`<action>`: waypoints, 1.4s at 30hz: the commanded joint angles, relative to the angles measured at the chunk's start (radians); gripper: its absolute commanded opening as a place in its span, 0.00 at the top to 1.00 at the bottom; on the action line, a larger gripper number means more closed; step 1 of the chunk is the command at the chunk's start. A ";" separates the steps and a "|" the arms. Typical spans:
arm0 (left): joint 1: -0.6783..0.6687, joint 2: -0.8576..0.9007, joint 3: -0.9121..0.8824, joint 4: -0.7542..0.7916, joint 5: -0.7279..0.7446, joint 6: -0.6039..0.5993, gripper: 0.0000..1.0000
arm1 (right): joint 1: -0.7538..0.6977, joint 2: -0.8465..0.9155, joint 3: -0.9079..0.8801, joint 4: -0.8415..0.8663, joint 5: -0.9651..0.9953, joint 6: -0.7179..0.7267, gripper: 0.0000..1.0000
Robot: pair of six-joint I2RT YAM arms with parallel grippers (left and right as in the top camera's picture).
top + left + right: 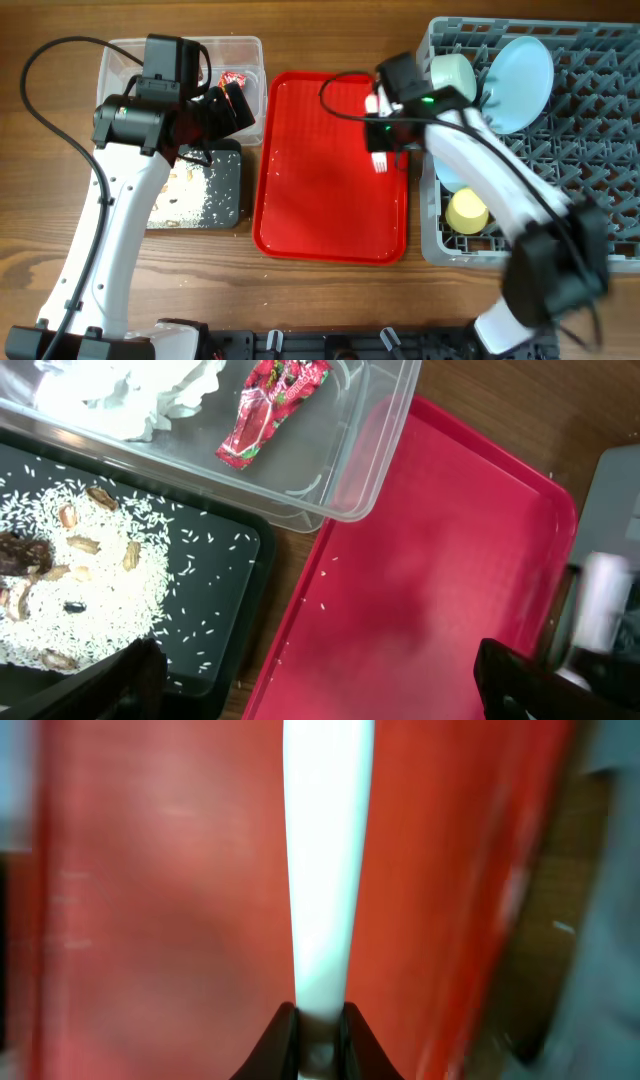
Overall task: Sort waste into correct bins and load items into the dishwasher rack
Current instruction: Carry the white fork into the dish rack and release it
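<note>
You have a grey rack (600,130) along the right edge. It holds a leaning blue plate (522,80), a bowl (452,75) and a yellow cup (467,212). At the far left, the clear tub (255,60) contains a red wrapper (268,410) and a white tissue (130,395). The black tray (228,170), just nearer, holds rice-like scraps (70,580). A white fork (325,870) hangs over mid-table, pinched in the right gripper (318,1025).

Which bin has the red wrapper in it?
The clear plastic tub, alongside the white tissue; the black tray beside it holds rice and scraps.
</note>
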 commanded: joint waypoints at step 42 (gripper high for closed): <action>0.003 -0.013 0.010 0.002 -0.006 0.001 0.00 | -0.705 -0.528 -0.216 -0.266 0.311 0.757 0.31</action>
